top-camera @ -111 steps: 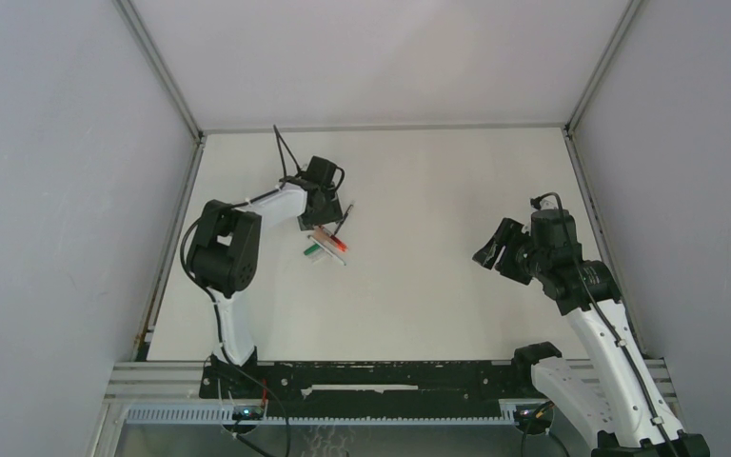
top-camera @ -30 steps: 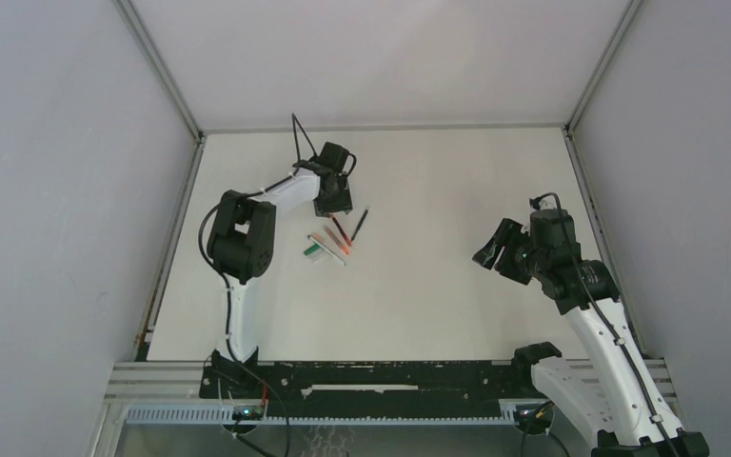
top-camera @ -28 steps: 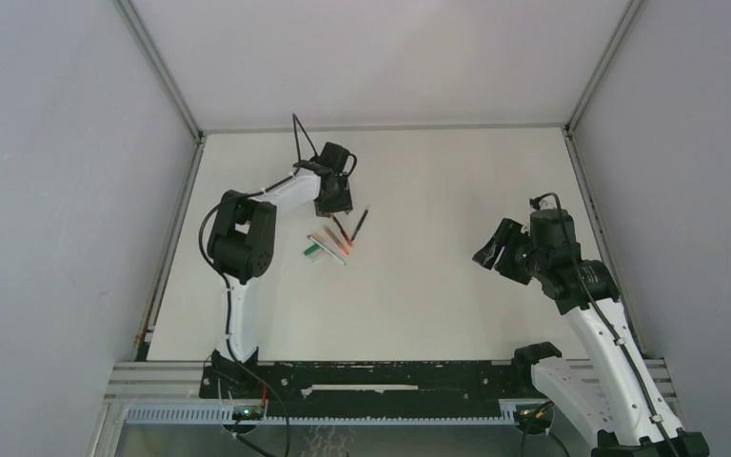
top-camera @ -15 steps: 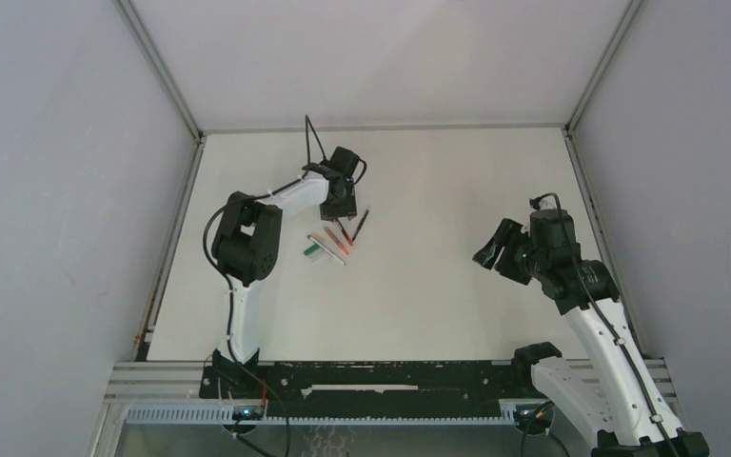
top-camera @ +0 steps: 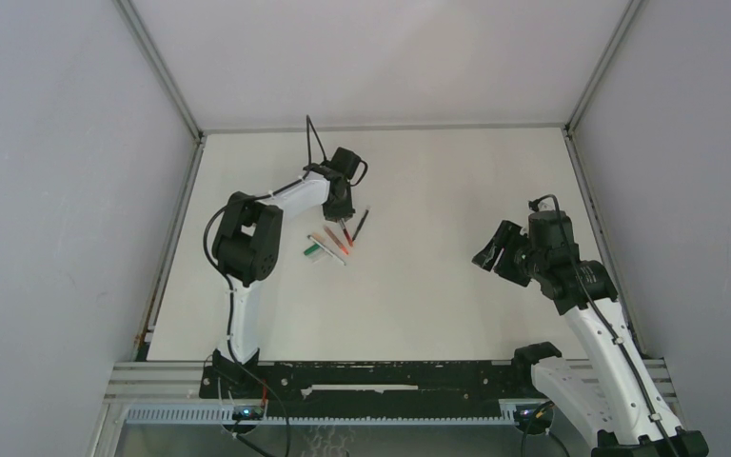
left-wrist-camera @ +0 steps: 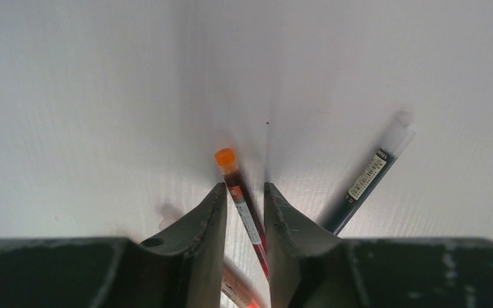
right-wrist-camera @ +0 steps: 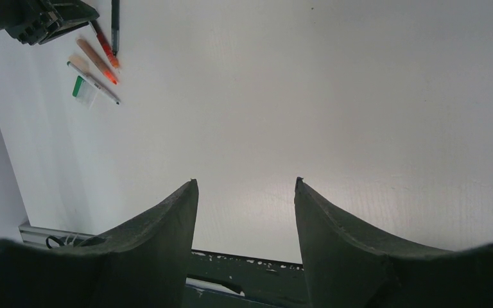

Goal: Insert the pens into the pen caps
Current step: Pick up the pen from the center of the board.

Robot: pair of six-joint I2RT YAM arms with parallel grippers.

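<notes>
Left tool (left-wrist-camera: 244, 186): we record its fingers down at the desk (left-wrist-camera: 103, 96), set narrowly either side of a red pen (left-wrist-camera: 239, 196); we cannot tell whether they pinch it. Black pen (left-wrist-camera: 366, 183): lying just beside, on the right. Right tool (right-wrist-camera: 244, 183): we note it spread wide, holding nothing, well apart from the red pen.

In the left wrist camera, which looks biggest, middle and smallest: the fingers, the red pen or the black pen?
1. The fingers look biggest, but they sit nearest the camera.
2. The black pen and the red pen look about alike. The fingers partly hide both, so I won't rank them.
</notes>
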